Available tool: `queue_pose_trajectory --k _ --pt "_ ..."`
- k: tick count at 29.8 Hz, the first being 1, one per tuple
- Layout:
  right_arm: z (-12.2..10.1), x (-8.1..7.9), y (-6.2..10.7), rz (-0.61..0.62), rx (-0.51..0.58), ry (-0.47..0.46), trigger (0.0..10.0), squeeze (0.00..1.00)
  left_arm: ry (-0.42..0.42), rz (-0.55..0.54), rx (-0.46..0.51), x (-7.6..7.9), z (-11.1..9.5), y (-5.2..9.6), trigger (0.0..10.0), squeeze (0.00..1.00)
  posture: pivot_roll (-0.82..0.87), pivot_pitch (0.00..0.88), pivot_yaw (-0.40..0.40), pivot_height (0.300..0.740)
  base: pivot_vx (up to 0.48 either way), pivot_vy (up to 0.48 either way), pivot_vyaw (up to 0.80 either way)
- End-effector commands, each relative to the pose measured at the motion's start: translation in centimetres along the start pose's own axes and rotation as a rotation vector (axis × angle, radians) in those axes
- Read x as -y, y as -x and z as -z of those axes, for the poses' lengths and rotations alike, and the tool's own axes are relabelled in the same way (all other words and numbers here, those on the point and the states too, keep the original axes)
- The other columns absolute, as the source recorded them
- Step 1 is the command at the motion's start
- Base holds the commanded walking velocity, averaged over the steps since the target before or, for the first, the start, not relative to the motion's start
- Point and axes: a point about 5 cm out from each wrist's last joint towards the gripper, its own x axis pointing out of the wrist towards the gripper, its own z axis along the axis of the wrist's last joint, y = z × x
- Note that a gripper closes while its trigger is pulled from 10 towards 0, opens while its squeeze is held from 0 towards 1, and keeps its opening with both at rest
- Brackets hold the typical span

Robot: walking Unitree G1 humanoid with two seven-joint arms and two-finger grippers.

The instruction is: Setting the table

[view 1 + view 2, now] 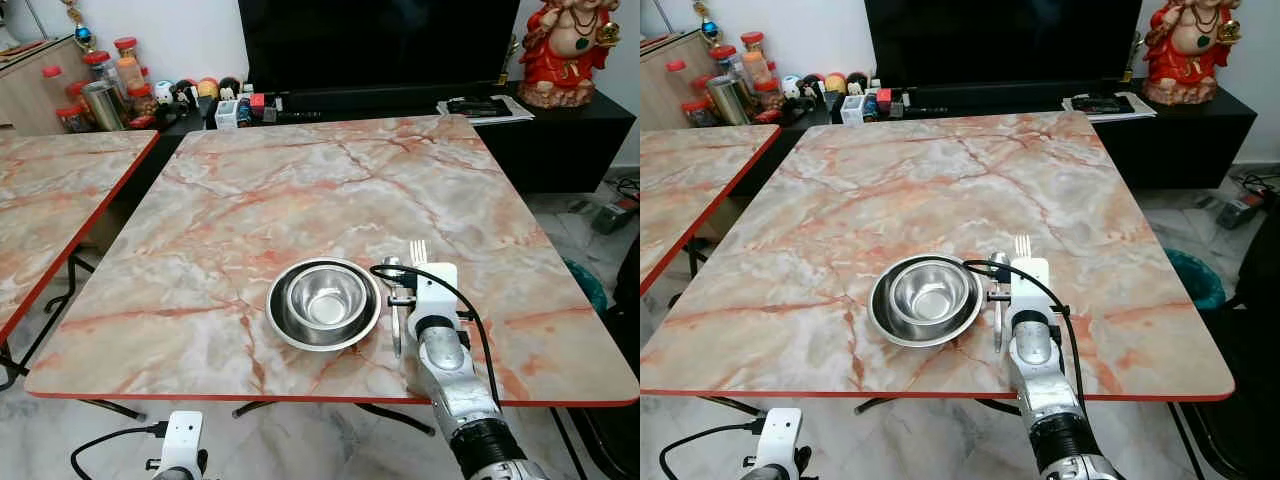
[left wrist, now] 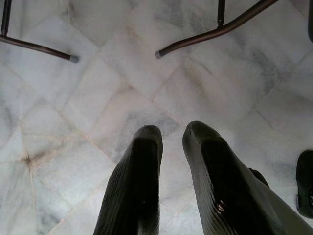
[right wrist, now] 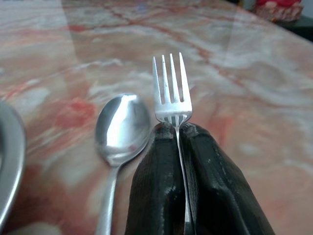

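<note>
From the head, my right gripper (image 1: 418, 262) hovered low over the surface (image 1: 300, 180), right of the bowl (image 1: 326, 300). Its wrist view showed it clamped on the fork (image 3: 170, 88) beside the spoon (image 3: 121, 128); next I judged I should lower and release. My left gripper (image 2: 171, 139), slightly parted, hung idle.

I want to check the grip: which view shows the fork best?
The right wrist view: the fork is close, its tines clear, its neck clamped in the right end effector. Both eye views show just its tines past the wrist.
</note>
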Motion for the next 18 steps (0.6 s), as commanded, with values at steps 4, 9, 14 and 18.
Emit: queue_pose_trajectory --k 4,9,14,18 --pt "-0.33 -0.51 -0.16 -0.014 -0.005 -0.014 10.0 0.00 -0.015 -0.012 -0.008 -0.61 0.00 0.02 10.0 0.00 -0.10 0.000 0.086 0.728 0.000 0.000 0.00" --pt "-0.25 -0.32 -0.20 0.012 -0.016 -0.015 10.0 0.00 -0.012 -0.014 -0.007 -0.66 -0.02 0.02 10.0 0.00 -0.09 0.000 0.088 0.728 0.000 0.000 0.00" --pt "-0.20 -0.06 -0.21 0.025 -0.018 -0.018 10.0 0.00 -0.016 -0.016 -0.008 -0.83 0.01 0.04 10.0 0.00 -0.10 0.000 0.095 0.728 0.000 0.000 0.00" --pt "-0.09 0.33 -0.21 0.043 -0.021 -0.015 10.0 0.00 -0.018 -0.016 -0.007 -0.86 -0.04 0.03 10.0 0.00 -0.10 0.000 0.095 0.728 0.000 0.000 0.00"
